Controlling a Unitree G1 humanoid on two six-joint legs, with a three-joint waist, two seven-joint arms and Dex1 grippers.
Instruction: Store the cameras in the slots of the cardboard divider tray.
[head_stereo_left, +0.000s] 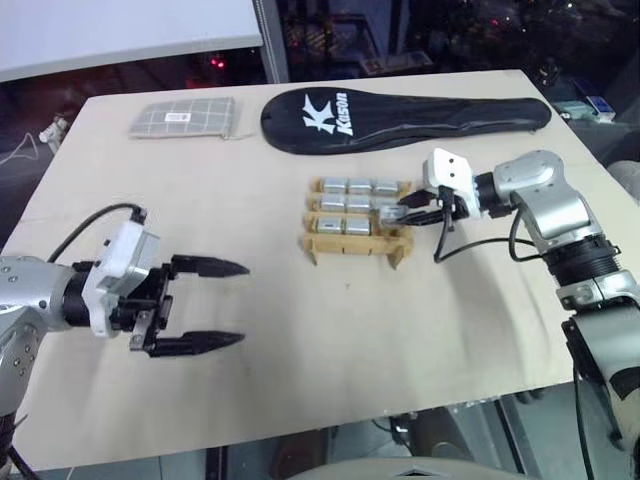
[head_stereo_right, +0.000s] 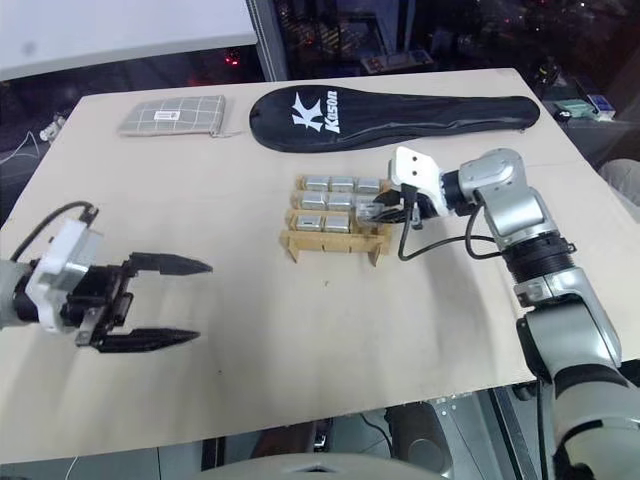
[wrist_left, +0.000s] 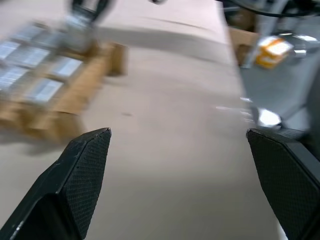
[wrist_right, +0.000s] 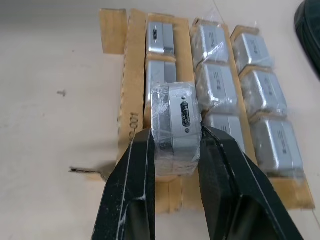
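Item: camera (wrist_right: 175, 127), silver-grey block, film-wrapped, dark port mark on its upturned face. Held in the jaws of the right gripper (wrist_right: 175, 165), which pinch its two opposite flanks. It hangs just above the near row of the cardboard divider tray (wrist_right: 131, 75), over the one slot that reads as unfilled, at the tray's right end.

Relation governing the move: the slot lies straight beneath and slightly ahead of the held block. The block's face is tilted up toward the wrist, so it appears to need squaring to the cardboard walls before it can sink in. Its broad side runs parallel with its neighbours in that row.

Surrounding: eight other cameras (head_stereo_left: 345, 203) are seated in the remaining slots, three rows across the tray.

Tray location: middle of the desk (head_stereo_left: 300, 330), in front of the long black racket cover (head_stereo_left: 400, 115).

Left gripper (head_stereo_left: 205, 303): jaws spread wide and empty, hovering over bare desk well apart from the tray. The right arm is by far the nearer.

Risk, as judged: a corner catching on a divider strip.
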